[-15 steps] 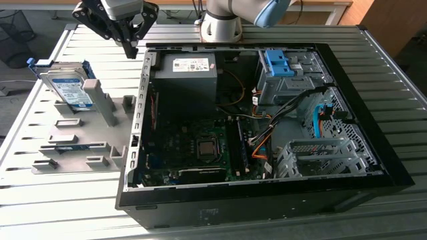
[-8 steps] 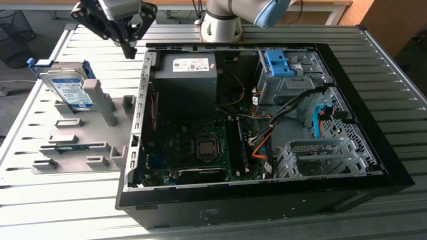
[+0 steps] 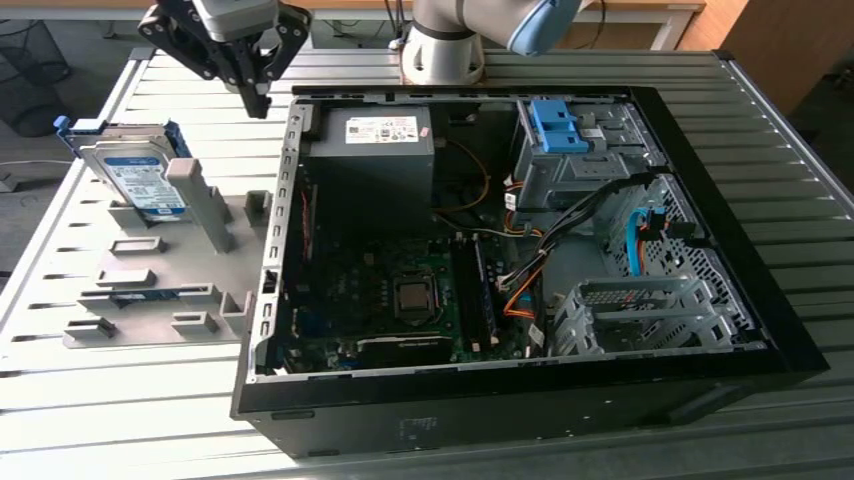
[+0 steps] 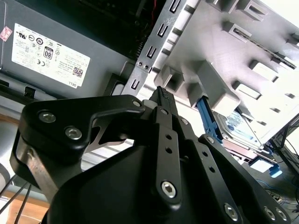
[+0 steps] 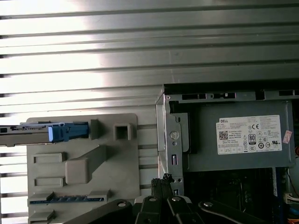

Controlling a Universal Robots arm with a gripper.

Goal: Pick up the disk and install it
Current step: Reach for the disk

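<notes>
The hand [image 3: 254, 98], partly cut off at the exterior view's top edge, is clenched on nothing above the gap between the grey holder [image 3: 200, 215] and the open computer case [image 3: 534, 400]. The disk [image 3: 131, 175] stands on edge in the holder on the desk [image 3: 80, 400], well apart from the hand. In the first wrist view the disk [image 5: 60, 132] is edge-on with its label hidden. In the second wrist view the disk [image 4: 239, 127] is partly covered by the holder's blocks.

The open black metal computer case [image 3: 534, 410] is lying on the ribbed grey metal table [image 3: 134, 420], with the grey plastic fixture board [image 3: 160, 300] sitting just beside it on the exterior view's left. The silver disk [image 3: 134, 180] in its blue caddy is standing on edge at the board's far end. The black gripper [image 3: 254, 100] is hanging above the gap between board and case.
</notes>
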